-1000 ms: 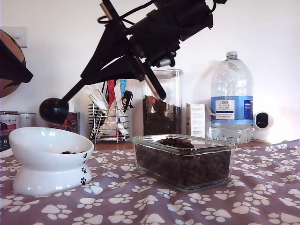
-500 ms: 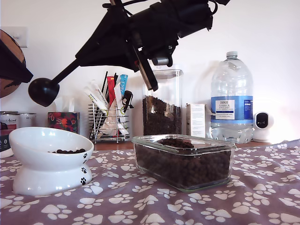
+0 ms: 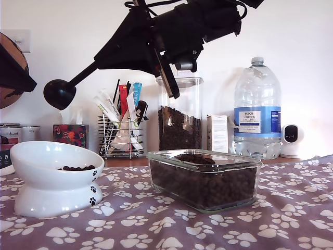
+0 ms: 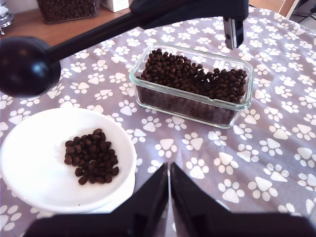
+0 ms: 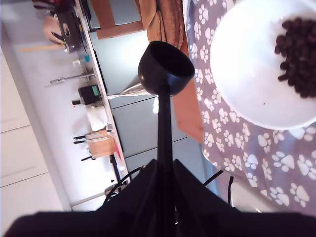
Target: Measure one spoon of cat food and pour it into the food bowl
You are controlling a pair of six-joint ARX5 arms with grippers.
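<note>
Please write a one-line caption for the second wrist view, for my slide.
My second gripper holds the empty spoon by its handle; cat food lies in the food bowl.

The black plastic measuring scoop (image 3: pixel 60 94) is plain black, cup and handle alike. At the exterior view's left, the white glossy ceramic bowl (image 3: pixel 41 195) carries small black paw prints on its base. The dark brown kibble pellets (image 4: pixel 93 155) stand out against its white inside. The mauve-grey fabric tablecloth (image 3: pixel 291 219) is printed all over with white paw prints. The clear rectangular glass dish (image 3: pixel 234 163) shows the same dark brown through its walls. Far behind, the clear plastic water bottle (image 3: pixel 257 112) wears a blue-and-white label, and the thin upright sticks (image 3: pixel 124 104) are red, white and blue.
</note>
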